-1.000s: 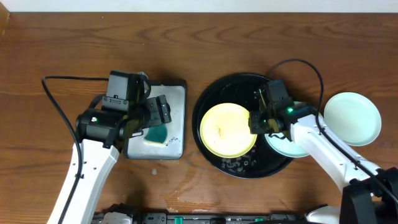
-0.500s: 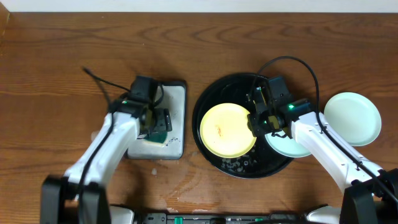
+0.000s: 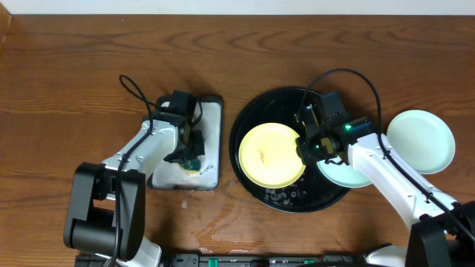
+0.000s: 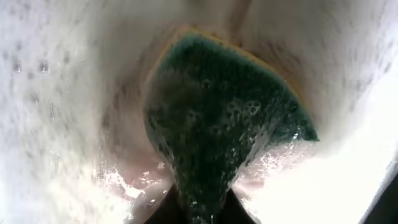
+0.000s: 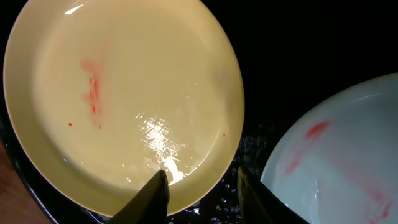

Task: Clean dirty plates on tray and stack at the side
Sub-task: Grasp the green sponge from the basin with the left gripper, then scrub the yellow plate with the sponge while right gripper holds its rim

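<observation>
While the right gripper hovers with jaws spread, one finger over the near rim of the yellow plate and one outside it, that plate lies flat and face up in the black tray, its red smear running lengthwise away from the fingers. The light blue plate, also smeared, sits just right of the gripper. The left gripper pinches a green sponge by its narrow end.
</observation>
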Action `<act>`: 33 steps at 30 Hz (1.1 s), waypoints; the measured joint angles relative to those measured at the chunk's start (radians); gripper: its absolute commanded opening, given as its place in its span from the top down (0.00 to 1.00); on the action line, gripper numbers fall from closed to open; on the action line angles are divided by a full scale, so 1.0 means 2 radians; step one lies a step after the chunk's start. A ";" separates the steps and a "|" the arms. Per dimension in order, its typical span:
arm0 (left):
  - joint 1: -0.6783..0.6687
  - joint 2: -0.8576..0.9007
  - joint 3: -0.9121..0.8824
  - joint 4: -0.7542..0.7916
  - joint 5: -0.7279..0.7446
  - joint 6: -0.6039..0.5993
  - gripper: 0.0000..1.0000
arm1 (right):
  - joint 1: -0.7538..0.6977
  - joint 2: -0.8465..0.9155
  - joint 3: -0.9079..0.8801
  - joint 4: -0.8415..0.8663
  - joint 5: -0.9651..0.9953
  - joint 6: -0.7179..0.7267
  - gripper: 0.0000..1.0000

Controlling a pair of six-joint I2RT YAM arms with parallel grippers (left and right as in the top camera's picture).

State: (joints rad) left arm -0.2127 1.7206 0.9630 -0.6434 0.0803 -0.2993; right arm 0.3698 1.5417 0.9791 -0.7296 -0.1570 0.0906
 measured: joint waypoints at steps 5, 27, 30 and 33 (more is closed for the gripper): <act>0.000 -0.007 0.025 -0.070 0.000 0.008 0.93 | -0.033 0.000 0.000 0.006 -0.010 0.001 0.66; -0.072 -0.116 0.086 -0.100 0.148 0.003 0.93 | -0.013 0.116 -0.007 0.109 -0.036 -0.002 0.91; -0.105 -0.116 0.086 -0.079 0.139 -0.011 0.92 | -0.013 0.113 -0.007 0.099 -0.045 0.004 0.77; -0.137 -0.115 0.086 -0.056 0.128 -0.031 0.93 | -0.013 0.101 -0.010 0.079 -0.043 0.007 0.71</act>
State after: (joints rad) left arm -0.4862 1.4914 1.1343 -0.7563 0.3367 -0.3614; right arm 0.3447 1.7432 0.9588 -0.5724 -0.2436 0.1040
